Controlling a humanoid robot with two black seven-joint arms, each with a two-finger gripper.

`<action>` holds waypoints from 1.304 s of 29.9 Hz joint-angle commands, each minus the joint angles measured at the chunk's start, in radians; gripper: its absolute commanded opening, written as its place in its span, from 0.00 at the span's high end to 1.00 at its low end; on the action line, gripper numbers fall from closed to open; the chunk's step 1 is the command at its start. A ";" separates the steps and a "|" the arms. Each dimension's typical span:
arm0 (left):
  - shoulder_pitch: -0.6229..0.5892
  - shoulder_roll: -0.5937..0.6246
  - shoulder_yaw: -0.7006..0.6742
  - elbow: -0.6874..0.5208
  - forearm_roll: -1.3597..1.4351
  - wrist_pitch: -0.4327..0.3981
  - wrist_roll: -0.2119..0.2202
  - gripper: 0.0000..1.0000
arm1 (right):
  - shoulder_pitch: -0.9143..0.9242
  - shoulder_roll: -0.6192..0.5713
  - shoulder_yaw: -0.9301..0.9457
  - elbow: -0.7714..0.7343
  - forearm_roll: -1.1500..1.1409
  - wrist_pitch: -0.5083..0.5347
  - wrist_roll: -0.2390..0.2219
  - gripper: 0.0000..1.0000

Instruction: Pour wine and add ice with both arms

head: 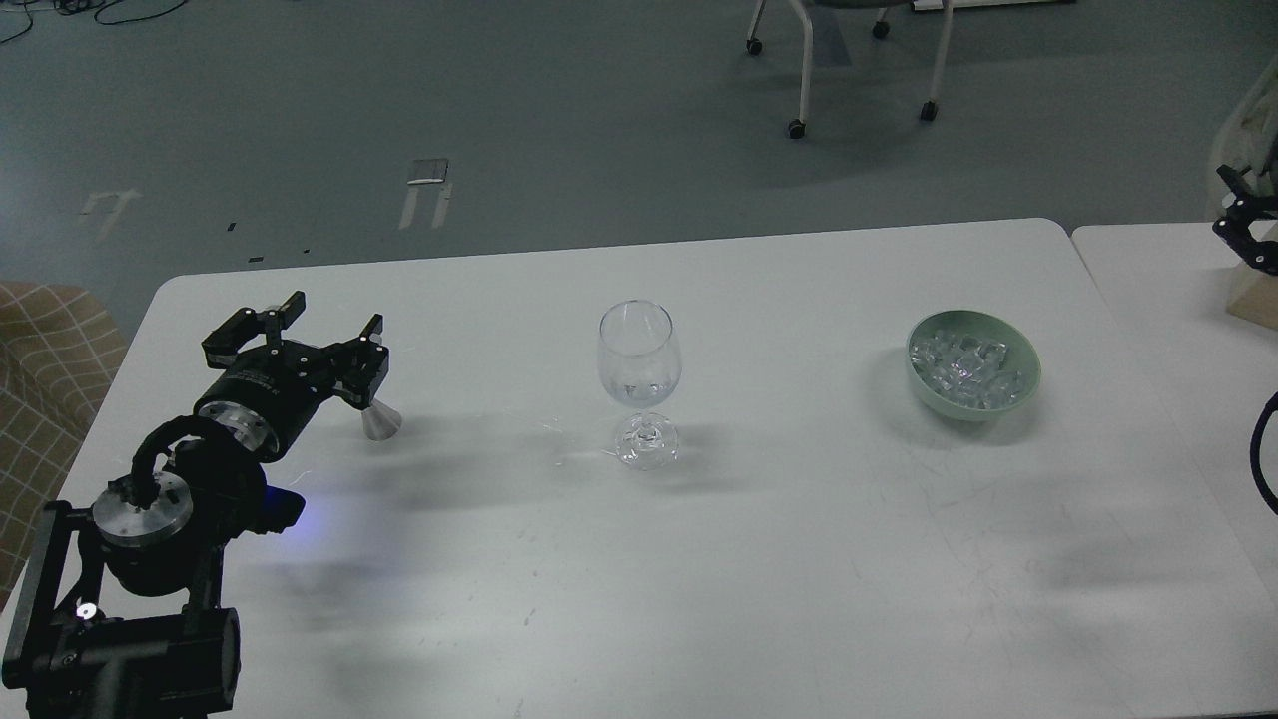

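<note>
Left arm [150, 519] fills the near-left corner, its claw [324, 335] spread open and holding nothing, a small grey cone [380, 423] just beside it. Wine glass [639, 379] stands upright mid-table, to the claw's right, with a little clear liquid [639, 389]. Ice [966, 364] sits in the green bowl [1028, 384] further right, nearer the right claw [1243, 230] at the frame edge; can't tell its opening.
</note>
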 commanded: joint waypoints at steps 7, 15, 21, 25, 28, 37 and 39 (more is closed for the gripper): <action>-0.028 0.110 0.026 -0.047 0.002 -0.011 0.005 0.05 | -0.025 0.002 0.006 -0.001 0.003 0.005 0.005 0.00; -0.139 0.223 0.144 -0.030 0.016 -0.120 -0.007 0.04 | -0.023 0.026 0.009 0.045 0.005 0.002 0.005 0.00; -0.197 0.340 0.149 0.001 0.045 -0.197 -0.009 0.04 | -0.022 0.029 0.012 0.072 0.005 0.006 0.005 0.00; -0.248 0.404 0.175 0.094 0.065 -0.240 -0.009 0.04 | -0.022 0.012 0.014 0.106 0.005 0.014 -0.001 0.00; -0.301 0.423 0.246 0.225 0.071 -0.346 -0.009 0.04 | -0.020 -0.017 0.014 0.163 0.003 0.014 -0.001 0.00; -0.370 0.428 0.280 0.269 0.107 -0.387 -0.001 0.03 | -0.008 -0.149 0.010 0.269 -0.002 0.014 -0.006 0.00; -0.375 0.426 0.290 0.268 0.107 -0.378 0.004 0.03 | 0.003 -0.172 0.010 0.267 -0.005 0.014 -0.005 0.00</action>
